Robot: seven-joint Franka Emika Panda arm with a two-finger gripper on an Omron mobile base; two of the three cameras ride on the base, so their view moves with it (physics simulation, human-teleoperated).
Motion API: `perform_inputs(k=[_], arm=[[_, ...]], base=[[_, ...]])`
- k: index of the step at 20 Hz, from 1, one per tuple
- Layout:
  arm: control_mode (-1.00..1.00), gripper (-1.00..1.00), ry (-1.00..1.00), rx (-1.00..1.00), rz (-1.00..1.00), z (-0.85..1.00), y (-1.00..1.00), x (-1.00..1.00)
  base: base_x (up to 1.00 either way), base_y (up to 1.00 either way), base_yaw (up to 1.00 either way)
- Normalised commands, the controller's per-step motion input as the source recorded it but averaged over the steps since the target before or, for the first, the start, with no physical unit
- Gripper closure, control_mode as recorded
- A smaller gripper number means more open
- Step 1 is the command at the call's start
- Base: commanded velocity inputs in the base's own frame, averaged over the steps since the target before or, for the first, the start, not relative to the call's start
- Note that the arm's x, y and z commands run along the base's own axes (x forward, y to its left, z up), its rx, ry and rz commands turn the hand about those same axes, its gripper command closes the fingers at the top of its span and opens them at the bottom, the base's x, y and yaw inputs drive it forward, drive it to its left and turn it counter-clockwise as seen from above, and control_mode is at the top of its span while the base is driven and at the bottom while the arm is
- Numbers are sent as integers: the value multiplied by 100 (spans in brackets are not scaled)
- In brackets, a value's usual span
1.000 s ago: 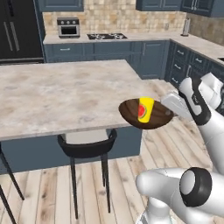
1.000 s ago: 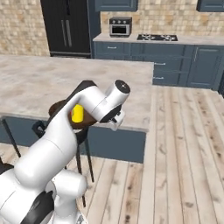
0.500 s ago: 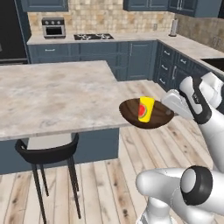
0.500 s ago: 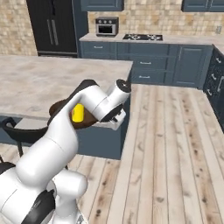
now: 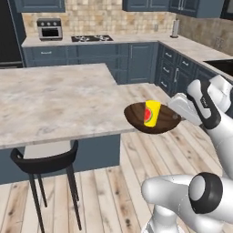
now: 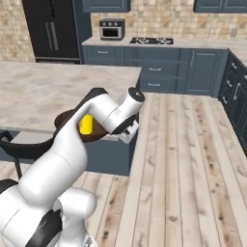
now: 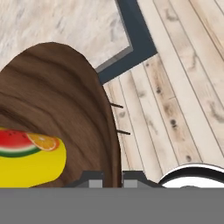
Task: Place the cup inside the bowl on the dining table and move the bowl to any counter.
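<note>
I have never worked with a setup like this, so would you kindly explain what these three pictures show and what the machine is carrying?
This is a rendered kitchen with a white robot arm on a driving base. Two pictures come from cameras on that base, behind the arm to its left and right. The third comes from a camera on the hand itself, looking along the gripper.

The gripper is shut on the rim of a wide brown wooden bowl. A small yellow cup with a fruit picture stands inside it. The bowl is in the air, at the near edge of the marble dining table.

At the back runs the counter with a gas hob over blue cabinets. A black stool stands at the table.
</note>
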Motion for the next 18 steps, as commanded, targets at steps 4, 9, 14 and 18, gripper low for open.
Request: perform_inputs(k=[4, 9, 14, 18], arm=[[100, 100, 0, 0, 0, 0, 0, 0], [100, 100, 0, 0, 0, 0, 0, 0], [100, 100, 0, 0, 0, 0, 0, 0], [100, 100, 0, 0, 0, 0, 0, 0]], base=[[46, -22, 3], [67, -1, 0], [71, 0, 0], [79, -5, 0]])
